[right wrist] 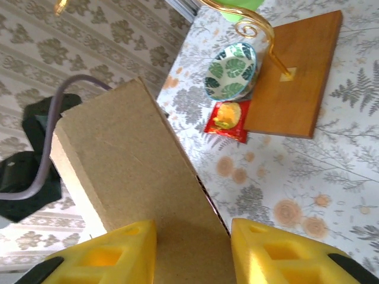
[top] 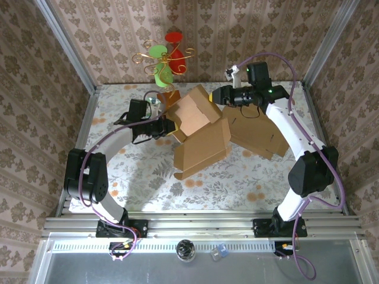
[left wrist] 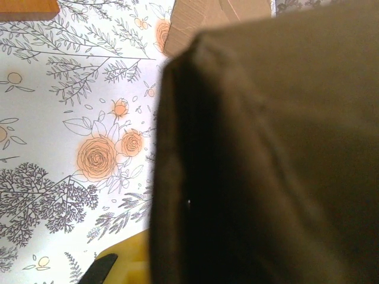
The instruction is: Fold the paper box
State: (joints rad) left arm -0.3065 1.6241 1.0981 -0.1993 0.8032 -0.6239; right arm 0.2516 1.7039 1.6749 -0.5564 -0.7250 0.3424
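Clearly, the left gripper clasps the paper box [right wrist: 130, 160].

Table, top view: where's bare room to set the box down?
Widest bare patch: the near strip of table between the paper box and the near edge. A smaller one sits at the back-left corner. Crowded: centre, the flat cardboard right, the ornament stand behind.

box [left wrist: 266, 154]: blurred, dark, right against the lens; cut off at right and bottom edges
left finger [left wrist: 133, 260]: a yellow-and-black bit at the bottom edge, rest out of frame
left gripper [top: 172, 126]: tips hidden behind a box flap
right fingers [right wrist: 106, 257]: cut off by the bottom edge, tips in view
ornament [right wrist: 240, 3]: cut off by the top edge
small items [top: 185, 249]: too small to tell
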